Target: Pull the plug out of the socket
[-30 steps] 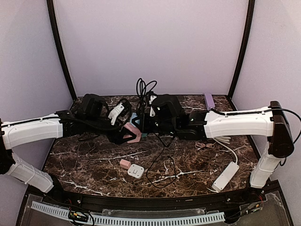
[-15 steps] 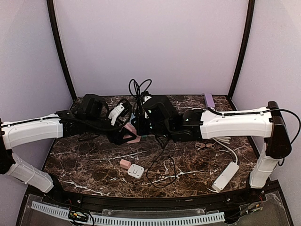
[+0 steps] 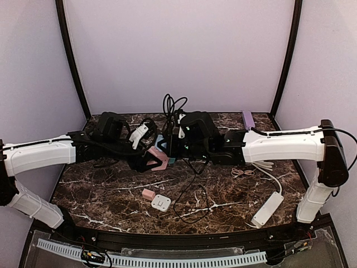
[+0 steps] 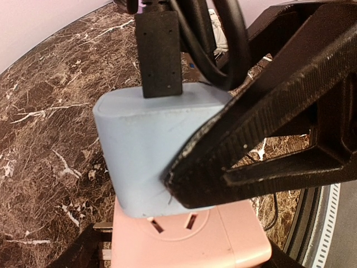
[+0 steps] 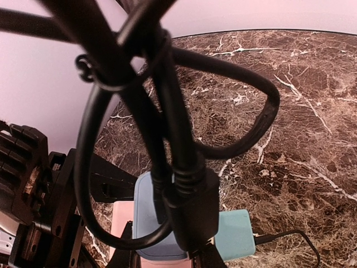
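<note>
plug [image 4: 145, 151] atop socket [image 4: 189, 243], cable [image 4: 159, 50] atop plug (looping behind), power strip [image 3: 266, 209] right

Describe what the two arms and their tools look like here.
The left arm and right arm have glossy white shells on the long links and black joints and wrist housings. A thin black cable runs along the right arm's top. The left tool's fingers are matte black open triangular frames with a rough, grainy surface.
</note>
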Robot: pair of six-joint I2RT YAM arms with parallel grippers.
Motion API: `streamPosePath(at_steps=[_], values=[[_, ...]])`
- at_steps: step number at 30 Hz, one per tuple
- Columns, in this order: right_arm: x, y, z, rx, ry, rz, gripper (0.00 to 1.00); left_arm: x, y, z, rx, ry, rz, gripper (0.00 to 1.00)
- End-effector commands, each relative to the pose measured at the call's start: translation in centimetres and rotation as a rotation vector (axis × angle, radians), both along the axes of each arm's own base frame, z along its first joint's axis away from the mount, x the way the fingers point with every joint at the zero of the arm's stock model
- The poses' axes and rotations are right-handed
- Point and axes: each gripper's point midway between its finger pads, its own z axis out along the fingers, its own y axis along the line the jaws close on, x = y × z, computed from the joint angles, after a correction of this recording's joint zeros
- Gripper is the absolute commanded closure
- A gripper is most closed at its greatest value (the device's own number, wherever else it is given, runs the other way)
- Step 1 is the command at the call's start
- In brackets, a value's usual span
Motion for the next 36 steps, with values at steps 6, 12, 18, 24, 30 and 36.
streamPosePath(at_steps=[6, 12, 18, 24, 30, 36], values=[[1.3, -1.1, 3.4, 0.058, -0.077, -0.069, 1.0, -0.2, -0.3, 0.3, -0.008, -0.005, -0.017, 0.95], [0.7, -1.2, 3.3, -0.028, -0.127, -0.081, 1.0, -0.2, -0.4, 0.2, -0.011, 0.004, -0.019, 0.97], [0.2, -0.9, 3.3, -0.061, -0.15, -0.085, 1.0, -0.2, -0.4, 0.2, -0.011, 0.003, -0.02, 0.97], [0.1, -0.7, 3.5, -0.058, -0.152, -0.085, 1.0, -0.1, -0.4, 0.3, -0.011, -0.002, -0.016, 0.98], [0.8, -1.6, 3.4, 0.037, -0.074, -0.083, 1.0, 0.0, 0.0, 0.5, -0.006, -0.021, -0.004, 0.98], [1.7, -3.0, 3.2, 0.113, -0.02, -0.085, 1.0, -0.1, 0.0, 0.6, -0.01, -0.023, -0.008, 0.98]])
